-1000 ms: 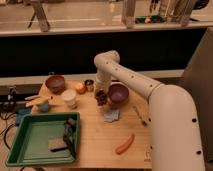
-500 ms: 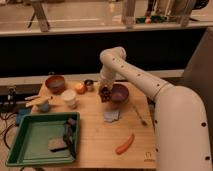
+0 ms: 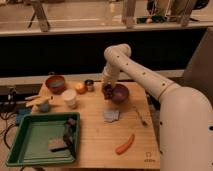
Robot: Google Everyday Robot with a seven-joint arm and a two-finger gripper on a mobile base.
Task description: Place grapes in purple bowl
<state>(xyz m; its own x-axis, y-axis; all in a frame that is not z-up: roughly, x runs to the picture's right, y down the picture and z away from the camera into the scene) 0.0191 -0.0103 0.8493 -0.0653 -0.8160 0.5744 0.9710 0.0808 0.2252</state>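
Observation:
The purple bowl (image 3: 121,94) stands on the wooden table, right of centre. My gripper (image 3: 107,88) points down from the white arm, right at the bowl's left rim. It is shut on the grapes (image 3: 107,92), a small dark cluster that hangs just beside and slightly above that rim. The arm hides the top of the grapes.
A reddish bowl (image 3: 55,83), an orange fruit (image 3: 80,88), a small dark can (image 3: 89,85) and a white cup (image 3: 69,97) stand to the left. A green tray (image 3: 30,142) fills the front left. A grey-blue cloth (image 3: 112,115), a utensil (image 3: 140,115) and a carrot (image 3: 125,144) lie in front.
My gripper has moved right and slightly up with the grapes, from left of the purple bowl to its left rim.

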